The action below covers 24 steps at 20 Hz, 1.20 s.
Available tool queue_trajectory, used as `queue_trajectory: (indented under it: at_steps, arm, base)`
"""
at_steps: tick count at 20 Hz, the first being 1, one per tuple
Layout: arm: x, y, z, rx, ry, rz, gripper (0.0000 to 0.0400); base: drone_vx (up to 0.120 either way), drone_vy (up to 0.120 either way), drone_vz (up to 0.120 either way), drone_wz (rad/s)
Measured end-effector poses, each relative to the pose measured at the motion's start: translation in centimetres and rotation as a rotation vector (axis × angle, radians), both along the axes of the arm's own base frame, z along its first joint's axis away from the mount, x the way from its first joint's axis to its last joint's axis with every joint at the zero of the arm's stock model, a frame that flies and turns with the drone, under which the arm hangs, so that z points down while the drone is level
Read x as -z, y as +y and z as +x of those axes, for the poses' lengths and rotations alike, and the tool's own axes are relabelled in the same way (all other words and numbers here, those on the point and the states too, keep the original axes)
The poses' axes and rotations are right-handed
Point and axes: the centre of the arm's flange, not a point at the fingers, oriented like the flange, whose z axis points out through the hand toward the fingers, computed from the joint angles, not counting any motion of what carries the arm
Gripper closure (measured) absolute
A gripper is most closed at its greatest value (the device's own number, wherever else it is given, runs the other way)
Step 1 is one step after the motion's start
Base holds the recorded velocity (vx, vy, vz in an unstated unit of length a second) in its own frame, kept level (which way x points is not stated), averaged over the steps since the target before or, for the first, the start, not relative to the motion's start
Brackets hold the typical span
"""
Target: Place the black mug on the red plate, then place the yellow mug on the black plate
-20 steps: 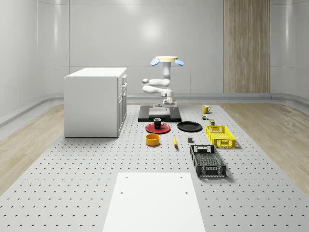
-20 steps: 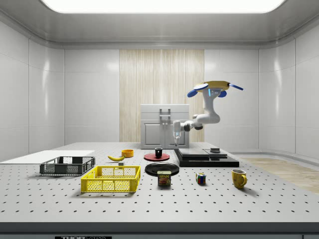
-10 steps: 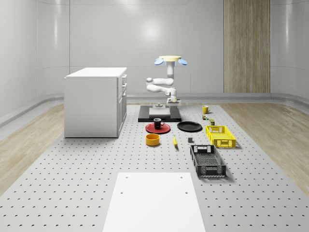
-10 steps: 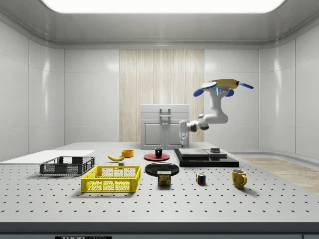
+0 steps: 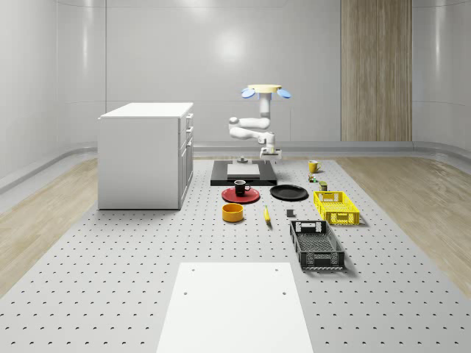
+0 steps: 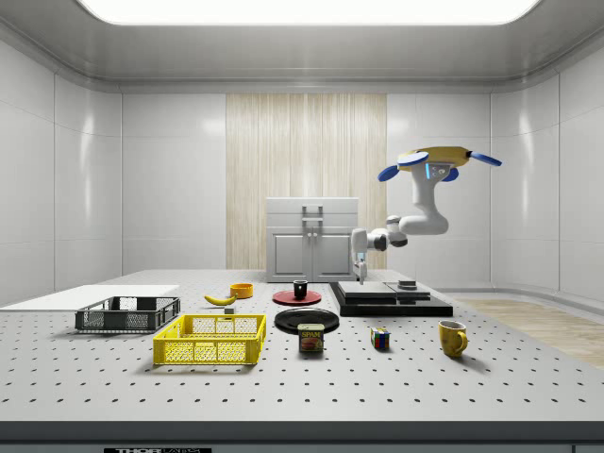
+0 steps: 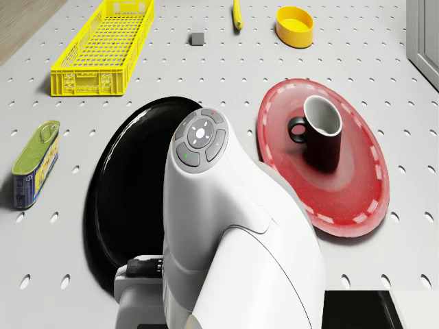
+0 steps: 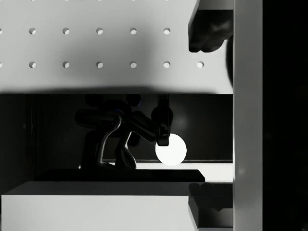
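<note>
The black mug (image 5: 241,187) (image 6: 300,290) (image 7: 321,133) stands upright on the red plate (image 5: 241,196) (image 7: 357,185). Beside it lies the bare black plate (image 5: 288,193) (image 6: 307,320) (image 7: 127,185). The yellow mug (image 5: 313,167) (image 6: 453,338) stands on the table, farther toward the whole-scene view's right. The drone (image 5: 266,91) (image 6: 439,160) hovers over the black platform (image 5: 243,176) behind the plates. My gripper (image 5: 269,151) (image 6: 360,274) (image 8: 207,118) hangs open and holds nothing, just above the platform's edge, on the black plate's side.
A white cabinet (image 5: 146,154) stands at the whole-scene view's left. In front of the plates lie a yellow bowl (image 5: 232,212), a banana (image 5: 266,214), a yellow crate (image 5: 336,206) and a black crate (image 5: 316,244). A tin can (image 6: 310,338) and a colour cube (image 6: 379,338) sit near the yellow mug.
The drone, arm and gripper have shifted toward the whole-scene view's right, away from the red plate. The black mug has stayed on the red plate.
</note>
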Motion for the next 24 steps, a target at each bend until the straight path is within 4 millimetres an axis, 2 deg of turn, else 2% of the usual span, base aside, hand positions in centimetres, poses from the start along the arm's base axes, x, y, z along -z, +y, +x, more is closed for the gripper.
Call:
queue_trajectory:
  at_steps: [24]
  arm:
    - [0.0, 0.0, 0.0, 0.0, 0.0, 0.0, 0.0]
  base:
    - [-0.12, 0.12, 0.0, 0.0]
